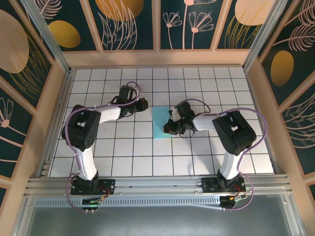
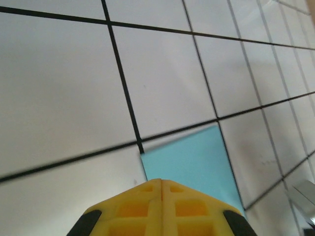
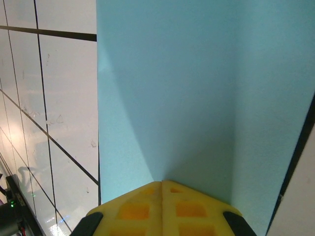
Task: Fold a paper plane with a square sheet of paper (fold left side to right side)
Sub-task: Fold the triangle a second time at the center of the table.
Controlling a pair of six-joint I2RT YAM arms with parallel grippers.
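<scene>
While both arms reach in over the white tiled table (image 1: 113, 147), the light-blue sheet of paper (image 1: 160, 123) lies close to the table's centre, its edges running along the black grid lines. Seen from above, it reads taller than wide. Left gripper (image 1: 144, 104) sits at about 10 o'clock from the sheet's middle, just beside the far left corner and off the paper. In the left wrist view its yellow fingers (image 2: 142, 211) are pressed together along a closed seam with nothing between them. The sheet's corner lies just ahead of the tips and runs off toward 4 o'clock, with bare tile on every other side. Contact between tips and paper: cannot tell. Right gripper (image 1: 172, 128) sits at about 4 o'clock from the sheet's middle, over its right edge. In the right wrist view its yellow fingers (image 3: 133, 211) are likewise pressed together, with no paper caught in the seam. Blue paper spreads ahead of the tips from 10 o'clock round to 2 o'clock, and white tiles show at 9 o'clock. A straight line of changed tone runs up the sheet just right of the tips toward 12 o'clock, with a paler strip beyond it. Crease or slightly raised flap: cannot tell. A soft shadow fans out from the fingertips over the paper. Whether these tips press on the sheet: cannot tell.
</scene>
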